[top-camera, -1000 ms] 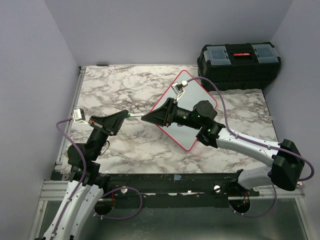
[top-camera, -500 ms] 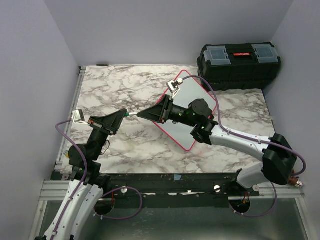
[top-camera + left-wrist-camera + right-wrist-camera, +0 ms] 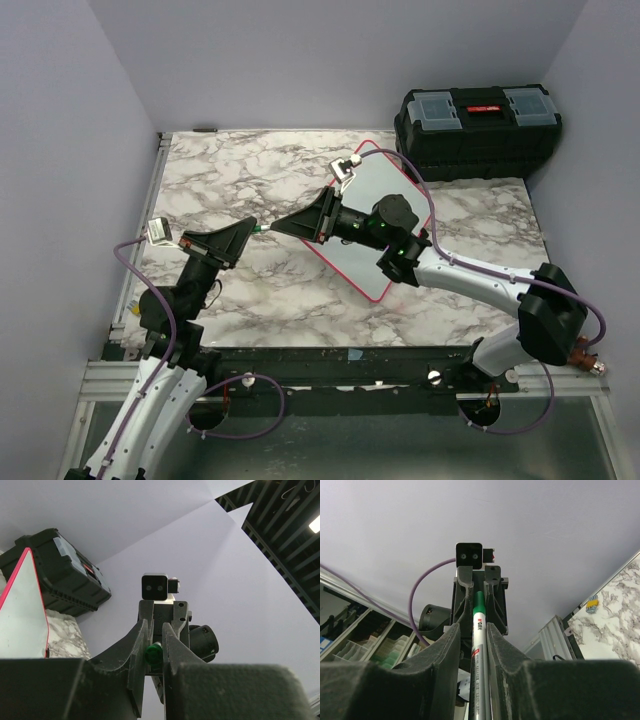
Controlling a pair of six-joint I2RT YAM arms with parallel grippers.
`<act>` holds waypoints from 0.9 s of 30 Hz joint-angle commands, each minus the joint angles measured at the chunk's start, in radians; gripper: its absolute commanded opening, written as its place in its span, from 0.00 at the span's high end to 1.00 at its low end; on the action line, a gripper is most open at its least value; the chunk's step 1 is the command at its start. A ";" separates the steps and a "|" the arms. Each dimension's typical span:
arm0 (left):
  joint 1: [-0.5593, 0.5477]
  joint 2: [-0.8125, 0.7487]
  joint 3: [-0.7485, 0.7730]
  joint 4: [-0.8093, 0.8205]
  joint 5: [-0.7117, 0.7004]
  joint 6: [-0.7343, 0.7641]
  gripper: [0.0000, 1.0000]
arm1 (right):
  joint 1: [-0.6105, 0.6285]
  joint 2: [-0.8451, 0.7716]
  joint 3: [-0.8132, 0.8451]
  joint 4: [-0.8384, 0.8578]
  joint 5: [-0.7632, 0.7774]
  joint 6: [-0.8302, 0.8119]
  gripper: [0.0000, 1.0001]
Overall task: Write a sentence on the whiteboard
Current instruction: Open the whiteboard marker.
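Observation:
The whiteboard [image 3: 384, 181], white with a red-pink rim, lies on the table at the back right, partly under my right arm. It also shows in the left wrist view [image 3: 22, 612]. No green lettering shows on its visible parts. My two grippers meet tip to tip above the table's middle. My right gripper [image 3: 281, 228] is shut on a silver marker [image 3: 480, 645] with a green end. My left gripper [image 3: 249, 229] is shut on that green end, the cap [image 3: 153, 653]. A green bit [image 3: 262, 230] shows between the tips.
A black toolbox [image 3: 478, 117] stands at the back right corner past the whiteboard, also in the left wrist view [image 3: 55, 570]. The table top is marble [image 3: 230, 180], with walls at the left, back and right.

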 commanded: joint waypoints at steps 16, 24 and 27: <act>-0.018 0.009 -0.012 -0.007 -0.014 0.034 1.00 | -0.004 0.041 0.045 -0.021 -0.044 -0.005 0.74; -0.020 0.010 -0.013 -0.019 -0.011 0.036 1.00 | -0.004 0.046 0.047 -0.021 -0.046 -0.006 0.75; -0.020 0.010 -0.012 -0.027 -0.009 0.036 1.00 | -0.004 0.048 0.047 -0.015 -0.044 -0.004 0.75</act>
